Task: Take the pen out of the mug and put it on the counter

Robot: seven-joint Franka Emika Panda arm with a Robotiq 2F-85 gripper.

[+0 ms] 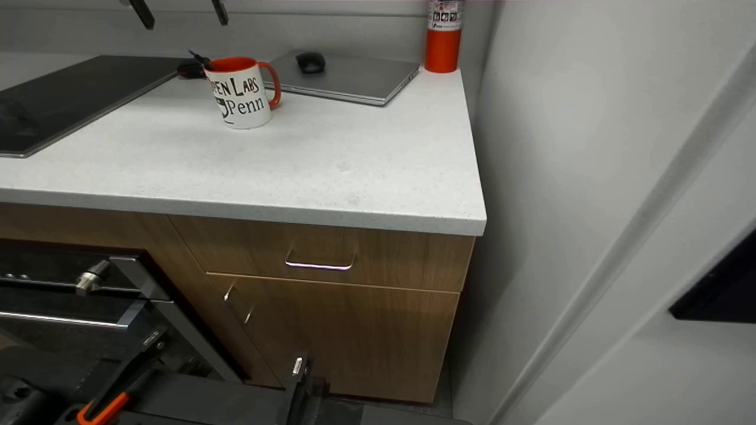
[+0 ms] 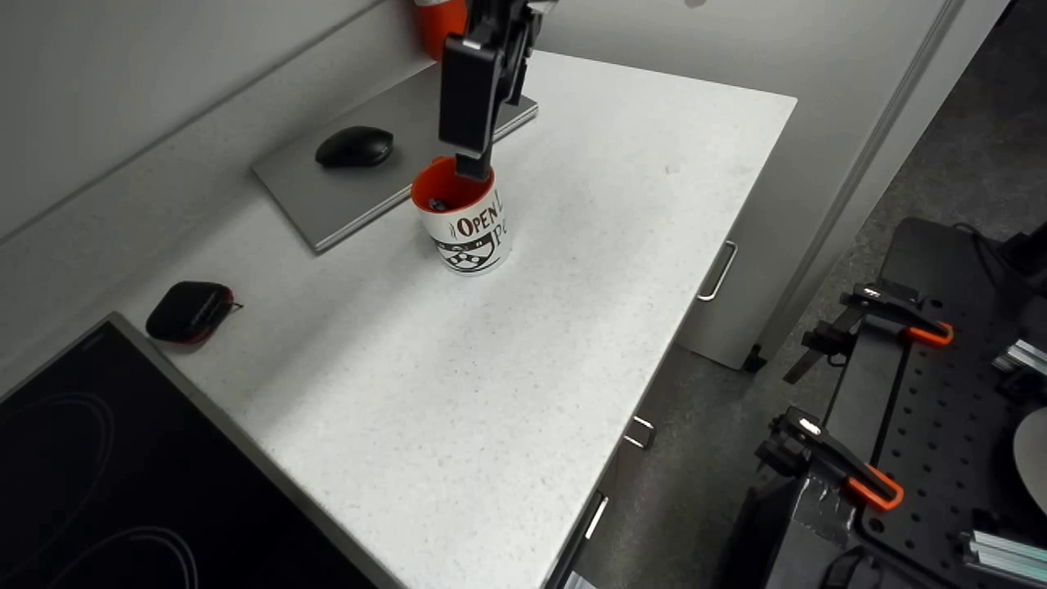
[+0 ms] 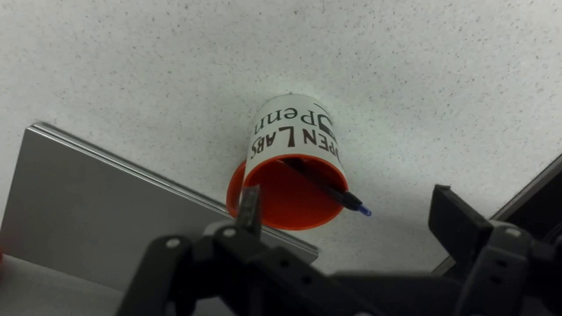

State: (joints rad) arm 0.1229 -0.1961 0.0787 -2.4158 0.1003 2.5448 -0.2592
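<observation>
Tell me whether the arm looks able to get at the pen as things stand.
Probably yes. In the wrist view the fingers stand open, and the pen juts past the rim of the mug, its end seen between them with nothing covering it. The wall might hinder a lower grip.

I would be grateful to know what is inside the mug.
A pen slants inside the mug, its blue end past the rim; part of the red inner wall shows. The bottom and the pen's lower end are hidden in every view, so anything else there is unknown.
</observation>
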